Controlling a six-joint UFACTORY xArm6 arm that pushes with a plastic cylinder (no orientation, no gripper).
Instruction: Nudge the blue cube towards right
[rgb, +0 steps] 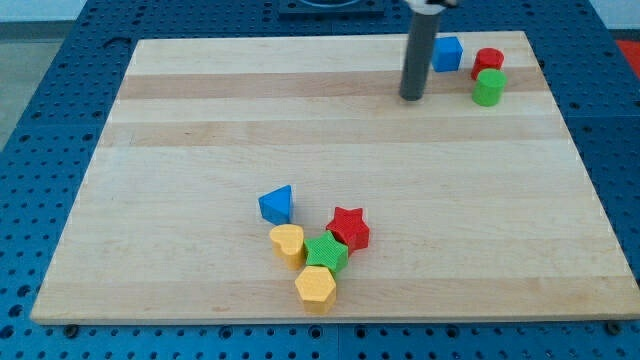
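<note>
Wooden counter (200, 130) seen from above at a slant, set on a blue perforated base (60, 40).

The dark rod (418, 55) is seen near the view's top, right of centre. My tip (412, 97) is pressed to the counter just left of and slightly below the blue cube (447, 53); whether rod and cube are touching cannot be told, as the rod overlaps the cube's left edge. No pincer is fitted, so no apart or together state can be given.

The blue cube is placed near the view's top right. Just to its right a red cylinder (488, 62) is noted, with a green cylinder (489, 87) directly below it, apparently in contact.

A second cluster is found low in the view, left of centre, well apart from the tip: a blue triangular block (277, 204), a yellow heart-like block (288, 243), a red star (349, 228), a green star (326, 253) and a yellow hexagonal block (316, 288). The last four are packed close together.
</note>
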